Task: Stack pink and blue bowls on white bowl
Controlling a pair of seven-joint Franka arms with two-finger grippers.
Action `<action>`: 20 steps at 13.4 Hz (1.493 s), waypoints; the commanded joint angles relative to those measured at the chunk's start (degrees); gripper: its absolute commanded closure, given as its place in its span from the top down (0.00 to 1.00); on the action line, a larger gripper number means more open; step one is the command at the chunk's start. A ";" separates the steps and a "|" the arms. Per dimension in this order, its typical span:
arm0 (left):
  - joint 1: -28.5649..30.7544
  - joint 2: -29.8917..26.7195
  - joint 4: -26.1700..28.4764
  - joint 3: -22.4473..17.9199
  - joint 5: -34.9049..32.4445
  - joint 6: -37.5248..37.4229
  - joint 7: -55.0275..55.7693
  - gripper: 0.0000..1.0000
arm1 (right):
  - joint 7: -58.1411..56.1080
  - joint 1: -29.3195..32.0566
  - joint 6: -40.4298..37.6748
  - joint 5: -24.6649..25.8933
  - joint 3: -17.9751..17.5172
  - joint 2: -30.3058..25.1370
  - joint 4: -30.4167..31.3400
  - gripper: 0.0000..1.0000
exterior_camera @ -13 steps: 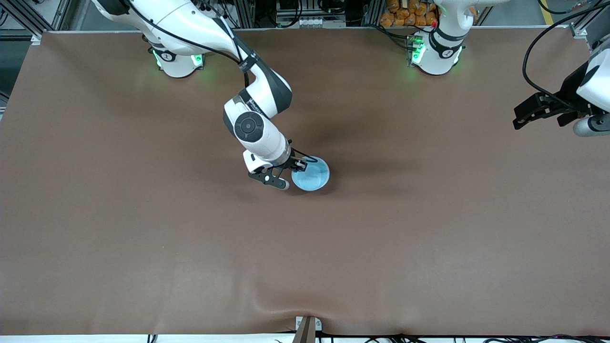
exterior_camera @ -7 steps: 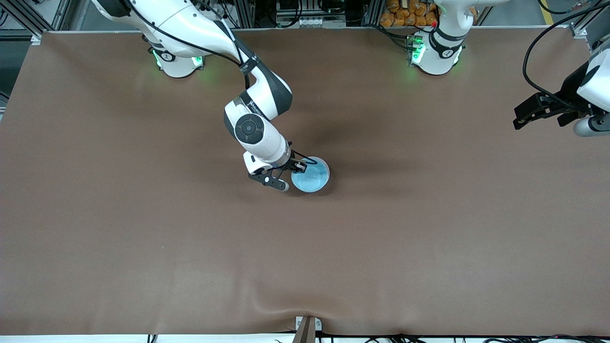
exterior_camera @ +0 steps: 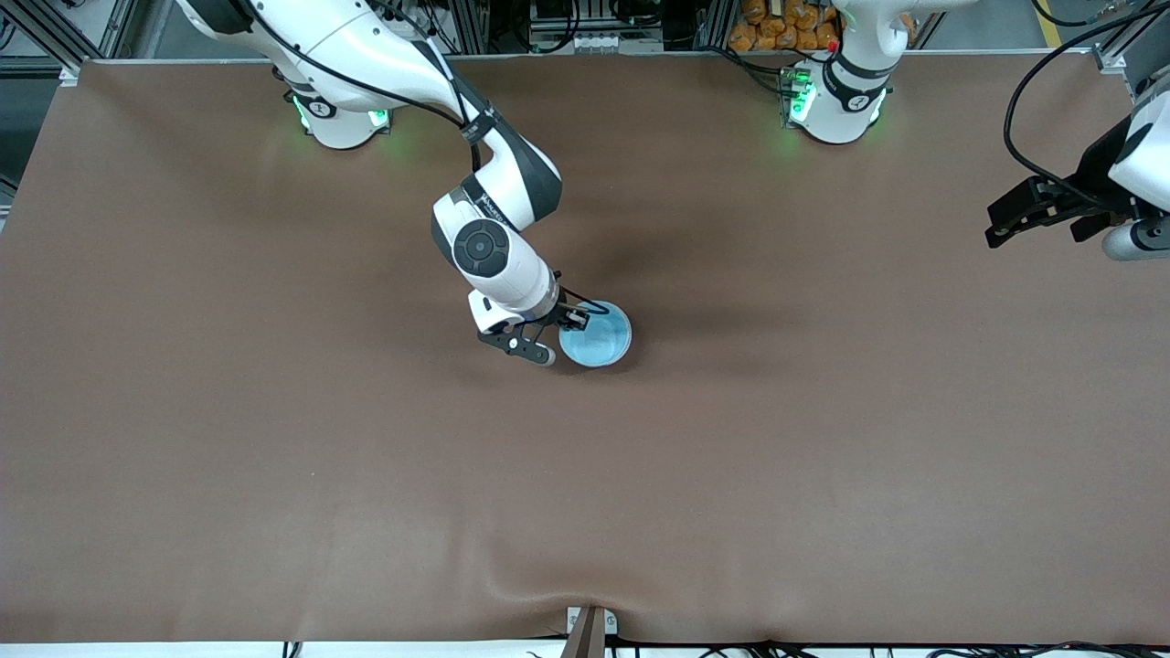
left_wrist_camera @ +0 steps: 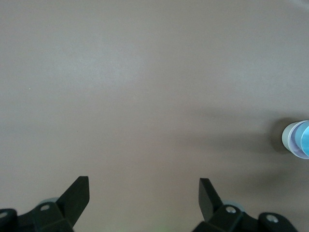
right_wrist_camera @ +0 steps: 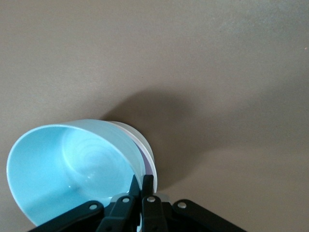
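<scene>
Now the right gripper [exterior_camera: 559, 334] sits low at the middle of the surface [exterior_camera: 274, 457], its jaws pressed together on the rim of the blue bowl [exterior_camera: 596, 334]. From the right wrist view that bowl [right_wrist_camera: 72, 169] is nested in the stack: a sliver of pink bowl [right_wrist_camera: 148, 166] rim shows just under it, and a pale edge of the white bowl [right_wrist_camera: 133, 131] beneath that. So all three bowls sit together mid-surface, roughly between the two arm bases and nearer the front camera than either.

What matters next, I'd say, is that the pinch is on the rim edge toward the right arm's end, bowl body lying away toward the left arm's end; a round bowl has no long axis to worry about. A release and a straight lift looks like all that's left.

Meanwhile the left gripper [left_wrist_camera: 144, 191] waits, jaws spread wide, over the left arm's end of the surface, well apart from the stack [left_wrist_camera: 297, 140]. Right arm is far closer.
</scene>
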State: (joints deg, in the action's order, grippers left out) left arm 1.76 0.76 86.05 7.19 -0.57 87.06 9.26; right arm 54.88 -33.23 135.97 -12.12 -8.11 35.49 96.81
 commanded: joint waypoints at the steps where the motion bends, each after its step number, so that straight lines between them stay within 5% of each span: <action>1: 0.62 -1.02 0.08 0.20 1.01 -0.49 -1.35 1.00 | 2.42 -1.05 0.17 0.69 0.11 0.72 -0.31 0.00; 3: 0.44 -0.93 0.08 0.20 1.10 -0.40 -1.26 1.00 | 2.78 -1.05 0.08 0.69 0.11 0.72 -0.40 0.02; 5: 0.44 -0.93 0.08 0.20 1.10 -0.40 -1.26 1.00 | 4.97 -1.22 0.34 0.95 0.11 0.55 -0.57 0.99; 10: 0.35 -1.02 0.26 0.20 1.10 -0.49 -1.26 1.00 | 1.66 0.26 -0.71 2.44 0.28 -3.13 -1.72 1.00; 20: 0.27 -0.76 0.44 1.08 1.10 -0.49 -1.17 1.00 | -33.22 23.89 -21.26 5.17 0.90 -18.95 0.47 1.00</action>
State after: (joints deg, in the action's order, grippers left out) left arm 1.59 0.74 86.04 7.79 -0.57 87.03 9.19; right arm 27.32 -13.53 116.93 -7.97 -6.02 20.96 94.15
